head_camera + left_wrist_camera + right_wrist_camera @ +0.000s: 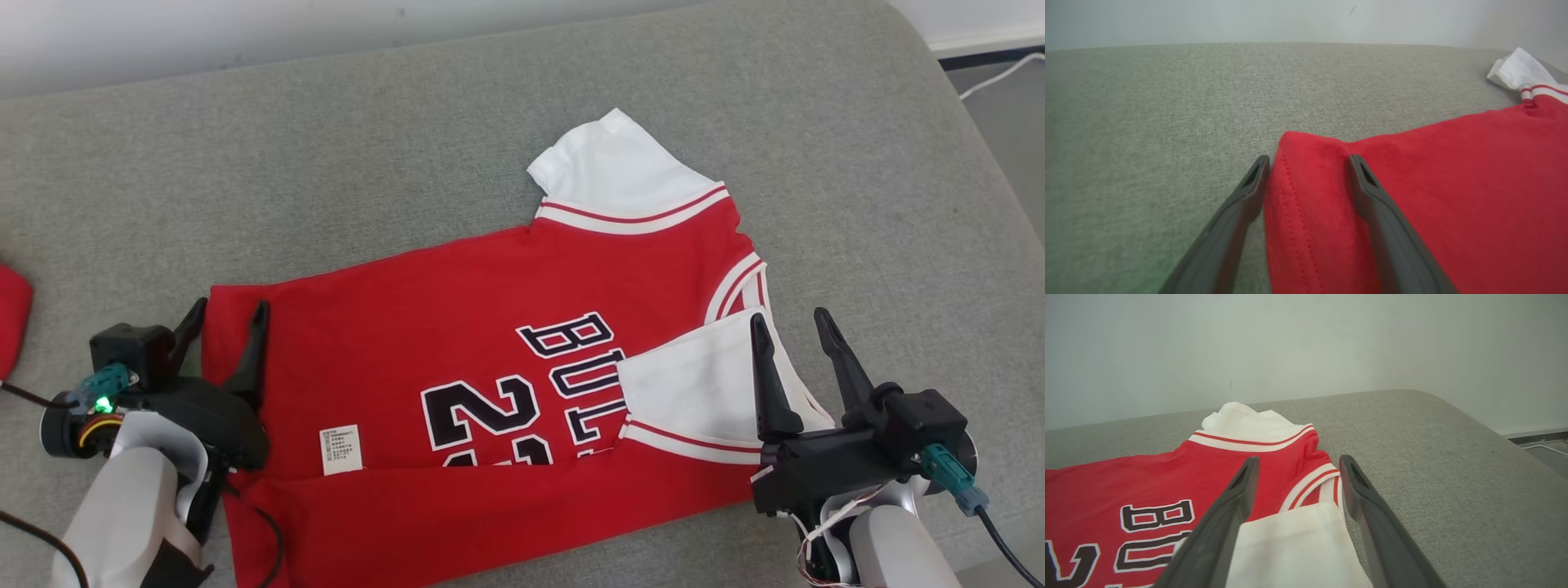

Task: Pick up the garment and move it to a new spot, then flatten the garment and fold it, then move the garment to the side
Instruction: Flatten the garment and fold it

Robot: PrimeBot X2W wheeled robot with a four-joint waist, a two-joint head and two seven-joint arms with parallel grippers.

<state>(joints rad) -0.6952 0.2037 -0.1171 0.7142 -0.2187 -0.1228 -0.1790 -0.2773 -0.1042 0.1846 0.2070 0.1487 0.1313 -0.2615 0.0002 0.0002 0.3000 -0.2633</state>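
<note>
The garment [457, 327] is a red jersey with white sleeves and black lettering, spread on the grey cushion with its near long edge and near white sleeve [694, 392] folded in over the front. My left gripper [224, 327] stands open at the jersey's left hem corner [1306, 163], one finger over the cloth and one over the cushion. My right gripper [792, 335] is open at the jersey's right end, its fingers straddling the edge of the folded white sleeve [1294, 547]. Nothing is held by either.
The grey cushion [326, 163] runs back to a white wall. Its right edge drops to the floor, where a white cable [1000, 77] lies. Another piece of red cloth [12, 318] shows at the far left edge.
</note>
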